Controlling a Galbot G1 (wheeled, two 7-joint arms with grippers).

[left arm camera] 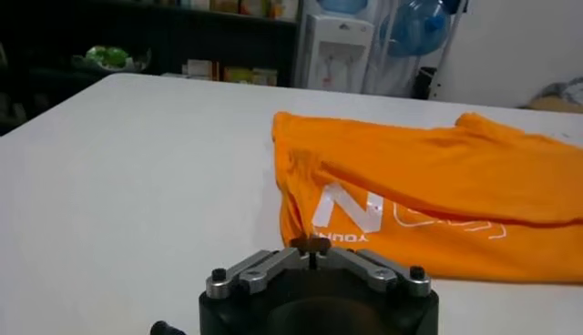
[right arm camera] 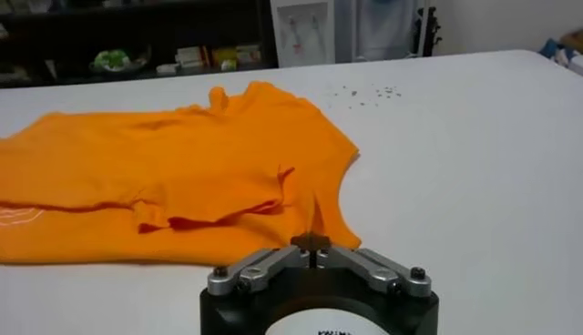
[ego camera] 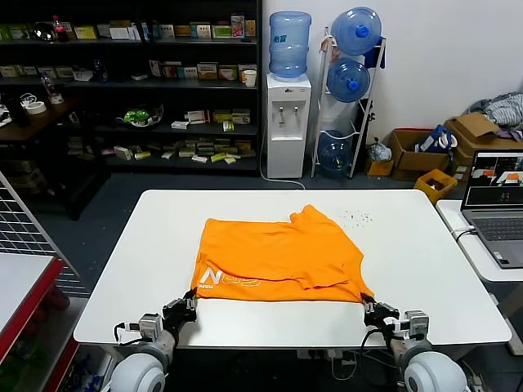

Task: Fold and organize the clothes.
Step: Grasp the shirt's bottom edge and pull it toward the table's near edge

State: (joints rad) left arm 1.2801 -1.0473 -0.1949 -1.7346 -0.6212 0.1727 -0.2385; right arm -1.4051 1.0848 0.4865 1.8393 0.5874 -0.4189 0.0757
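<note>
T-shirt [ego camera: 278, 257]: left gripper [ego camera: 189, 306] and right gripper [ego camera: 369, 309] jaws pinch its near corners.

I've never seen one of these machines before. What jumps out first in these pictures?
The bright orange T-shirt lies partly folded in the middle of the white table, white lettering near its front-left corner. At the table's near edge, the left end effector and the right end effector sit shut at the shirt's two near corners. Behind, a white water dispenser with a blue bottle stands beside dark shelves.
</note>
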